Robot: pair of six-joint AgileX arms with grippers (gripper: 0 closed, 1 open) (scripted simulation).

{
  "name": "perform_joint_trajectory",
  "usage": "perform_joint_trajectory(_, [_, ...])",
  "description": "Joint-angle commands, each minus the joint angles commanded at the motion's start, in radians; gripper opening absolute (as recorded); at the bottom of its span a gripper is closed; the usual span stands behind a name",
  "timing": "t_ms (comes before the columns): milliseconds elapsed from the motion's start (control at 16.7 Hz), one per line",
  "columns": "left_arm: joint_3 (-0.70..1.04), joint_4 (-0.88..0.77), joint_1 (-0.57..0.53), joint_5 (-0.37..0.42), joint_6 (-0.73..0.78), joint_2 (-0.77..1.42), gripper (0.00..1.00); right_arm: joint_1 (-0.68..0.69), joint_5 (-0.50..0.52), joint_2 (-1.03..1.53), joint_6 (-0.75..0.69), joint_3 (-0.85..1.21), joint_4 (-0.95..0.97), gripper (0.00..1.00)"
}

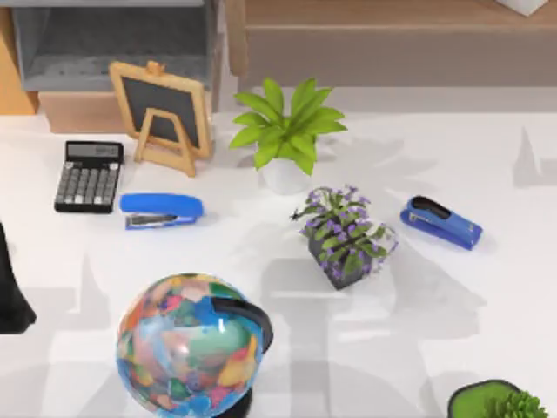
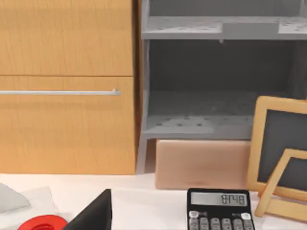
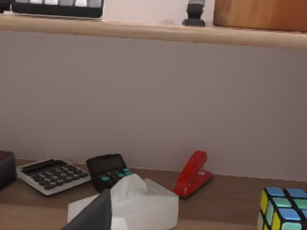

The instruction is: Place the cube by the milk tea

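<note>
The cube [image 3: 284, 208] is a multicoloured puzzle cube with yellow, blue and green tiles, standing on a brown wooden surface in the right wrist view. A dark part of my right gripper [image 3: 93, 214] pokes into that view, well apart from the cube, with a white tissue box [image 3: 132, 203] between them. A dark part of my left gripper [image 2: 93, 213] shows in the left wrist view over the white table. My left arm [image 1: 10, 292] is a dark shape at the top view's left edge. The milk tea is out of view.
On the white table stand a globe [image 1: 190, 344], a chalkboard easel [image 1: 163, 113], a calculator [image 1: 89, 177], two blue staplers [image 1: 162, 210] [image 1: 441, 221], a green plant [image 1: 285, 131] and a purple-flowered plant [image 1: 345, 233]. A red stapler [image 3: 193, 175] and two calculators lie near the cube.
</note>
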Motion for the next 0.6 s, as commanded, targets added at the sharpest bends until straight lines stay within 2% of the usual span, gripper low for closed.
perform_joint_trajectory(300, [0.000,0.000,0.000,0.000,0.000,0.000,1.00,-0.097,-0.061,0.528,0.000,0.204,0.233,1.00])
perform_joint_trajectory(600, [0.000,0.000,0.000,0.000,0.000,0.000,1.00,-0.152,-0.086,0.823,0.013,0.330,0.355,1.00])
